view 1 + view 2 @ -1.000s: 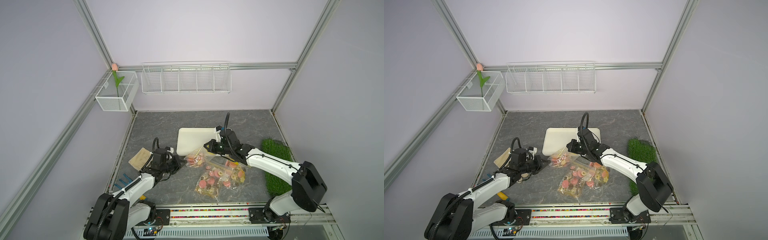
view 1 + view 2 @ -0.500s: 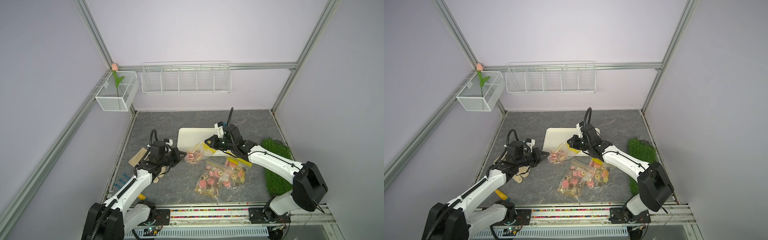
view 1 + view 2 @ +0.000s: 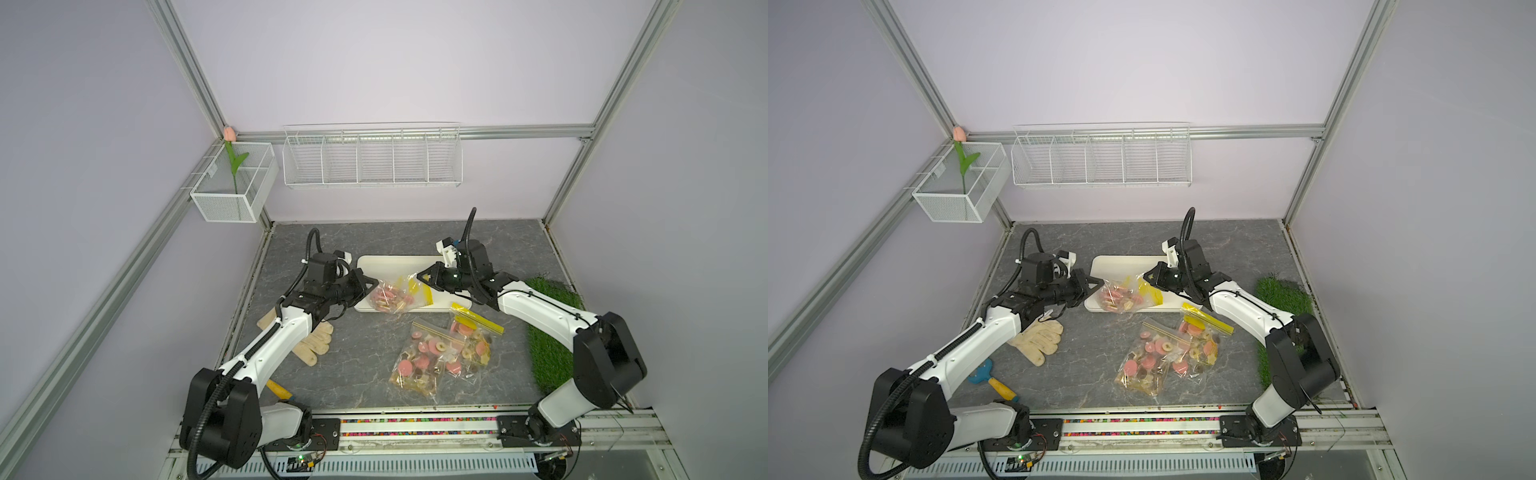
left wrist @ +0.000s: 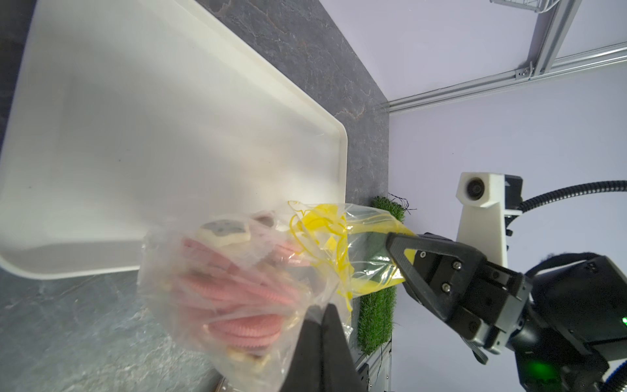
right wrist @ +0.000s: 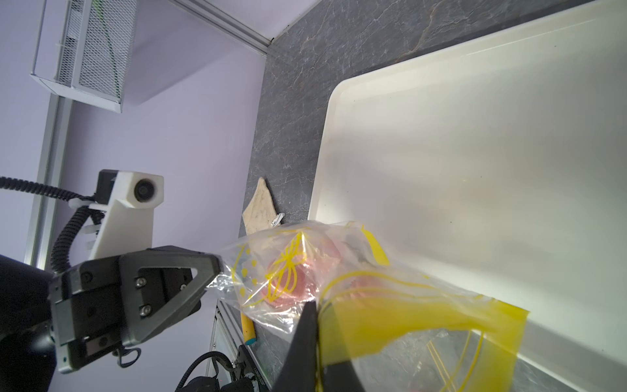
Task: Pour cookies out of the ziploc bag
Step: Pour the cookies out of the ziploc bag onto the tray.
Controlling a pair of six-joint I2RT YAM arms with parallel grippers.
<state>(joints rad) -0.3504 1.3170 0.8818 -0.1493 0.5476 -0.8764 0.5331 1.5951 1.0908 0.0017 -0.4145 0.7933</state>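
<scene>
A clear ziploc bag [image 3: 392, 296] with a yellow zip strip [image 5: 390, 325] hangs stretched between my two grippers, over the near left part of the white tray [image 3: 399, 264]. Pink and beige cookies [image 4: 234, 292] sag in its lower middle. My left gripper [image 3: 376, 283] is shut on the bag's clear end; the left wrist view shows its jaws [image 4: 325, 307] pressed together on the plastic. My right gripper [image 3: 419, 276] is shut on the yellow zip end, its tips [image 5: 314, 305] pinching the strip. The tray floor is bare.
Two more cookie-filled bags [image 3: 428, 357] [image 3: 473, 336] lie on the grey table in front of the tray. A beige glove [image 3: 313, 338] lies under the left arm, with a yellow-handled tool [image 3: 994, 380] nearer the front. A green grass mat [image 3: 548, 332] lies at the right.
Both grippers have lifted the bag off the table and carried it back toward the tray. It now hangs between them over the tray's near edge.
</scene>
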